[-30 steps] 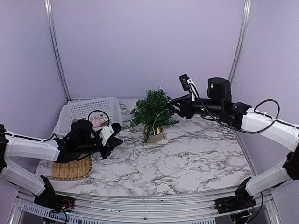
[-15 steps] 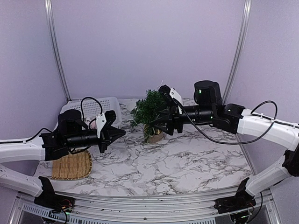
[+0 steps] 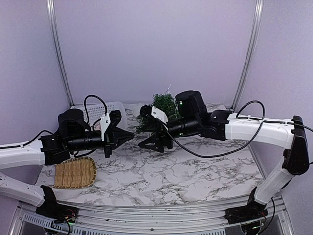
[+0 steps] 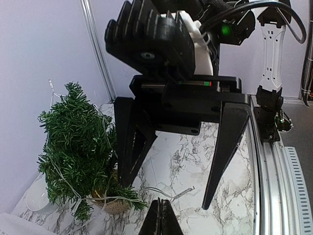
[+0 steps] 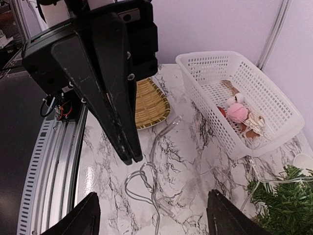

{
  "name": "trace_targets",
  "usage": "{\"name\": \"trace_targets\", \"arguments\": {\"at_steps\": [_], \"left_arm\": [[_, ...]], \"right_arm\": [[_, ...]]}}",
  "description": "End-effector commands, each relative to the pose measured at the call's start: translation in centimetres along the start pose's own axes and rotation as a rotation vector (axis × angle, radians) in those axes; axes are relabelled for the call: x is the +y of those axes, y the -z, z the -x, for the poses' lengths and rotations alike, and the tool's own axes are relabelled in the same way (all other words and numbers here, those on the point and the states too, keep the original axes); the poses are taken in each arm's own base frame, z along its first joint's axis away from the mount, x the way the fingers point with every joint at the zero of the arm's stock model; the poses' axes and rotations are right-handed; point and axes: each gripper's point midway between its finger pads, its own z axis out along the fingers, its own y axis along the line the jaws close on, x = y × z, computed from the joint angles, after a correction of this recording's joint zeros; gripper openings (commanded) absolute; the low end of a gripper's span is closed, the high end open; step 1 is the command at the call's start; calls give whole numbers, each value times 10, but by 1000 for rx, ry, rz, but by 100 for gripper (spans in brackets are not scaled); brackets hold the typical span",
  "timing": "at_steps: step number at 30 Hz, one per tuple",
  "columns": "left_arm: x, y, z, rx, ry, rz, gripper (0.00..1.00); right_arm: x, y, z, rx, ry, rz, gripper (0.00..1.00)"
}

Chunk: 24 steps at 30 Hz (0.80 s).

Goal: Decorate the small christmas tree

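Tip to tip above the marble surface [image 3: 195,166], the left fingers [image 3: 130,136] are pressed shut while the right fingers [image 4: 230,142] stand spread wide; the small christmas tree [image 4: 78,147] stands just behind them.

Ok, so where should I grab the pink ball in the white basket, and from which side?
Probably across its round middle, coming straight down from above: the pink ball lies low in the white basket, whose mesh walls block sideways approaches; other ornaments crowd it.

Glossy marbled table [image 3: 195,166]; white plastic basket [image 5: 210,73]; woven wicker tray [image 3: 74,172]; bristly tree [image 4: 73,137].
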Motion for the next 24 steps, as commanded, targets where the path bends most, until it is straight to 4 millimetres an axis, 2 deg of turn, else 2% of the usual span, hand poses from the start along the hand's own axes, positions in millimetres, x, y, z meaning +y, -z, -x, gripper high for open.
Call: {"name": "trace_targets", "arguments": {"at_steps": [1, 6, 7, 8, 11, 13, 15, 17, 21, 22, 24], "left_arm": [[-4, 5, 25, -53, -5, -22, 0], [-4, 5, 27, -58, -3, -24, 0], [-4, 5, 27, -58, -2, -23, 0], [-4, 5, 28, -59, -2, -23, 0], [-2, 6, 27, -57, 0, -16, 0], [-1, 7, 26, -56, 3, -5, 0], [3, 10, 27, -60, 6, 26, 0], [16, 16, 31, -81, 29, 103, 0], [42, 43, 42, -179, 78, 257, 48], [47, 49, 42, -195, 86, 292, 56], [55, 61, 40, -219, 98, 342, 65]], "right_arm": [[6, -11, 18, -37, 47, 30, 73], [-3, -26, 13, -11, 56, -2, 67], [-5, -28, 13, -8, 58, -8, 62], [-6, -30, 14, -7, 61, -17, 53], [-11, -27, 19, -21, 69, -58, 19], [-13, -21, 24, -39, 68, -82, 2], [-13, -12, 35, -70, 67, -103, 0], [-13, 3, 48, -105, 71, -137, 0], [-12, 32, 74, -168, 85, -191, 0], [-12, 39, 81, -183, 89, -200, 0], [-10, 50, 91, -203, 99, -211, 0]]}}
